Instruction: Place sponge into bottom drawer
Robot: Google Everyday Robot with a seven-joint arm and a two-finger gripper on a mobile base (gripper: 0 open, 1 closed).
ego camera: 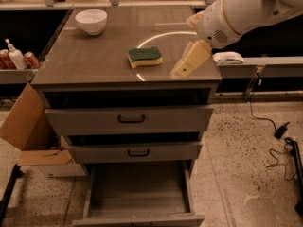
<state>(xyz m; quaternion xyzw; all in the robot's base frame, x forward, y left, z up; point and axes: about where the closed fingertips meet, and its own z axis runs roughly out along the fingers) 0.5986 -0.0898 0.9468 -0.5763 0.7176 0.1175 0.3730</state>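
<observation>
**Sponge** (145,56): small rectangular block, dark green scouring layer on yellow foam. It lies flat, green side up, on the cabinet top, just left of the gripper's tip and not touching it.

**Gripper** (179,71): cream, smooth wedge tapering to its tip, tilted down and to the left over the front right of the top. It is spread open.

**Arm** (246,11): white, rounded casing, rising up and right from the gripper.

**Cabinet top** (90,63): grey-brown and smooth, with a bright curved reflection behind the gripper.

**Bottom drawer** (139,190): pulled out, well below the gripper; flat grey floor, low side walls.

**Upper drawers** (130,119): two, with black handles.

**Bowl** (91,21): white, round, far left of the gripper.

**Cardboard box** (23,122): brown, on the floor to the left.

No writing is readable.
</observation>
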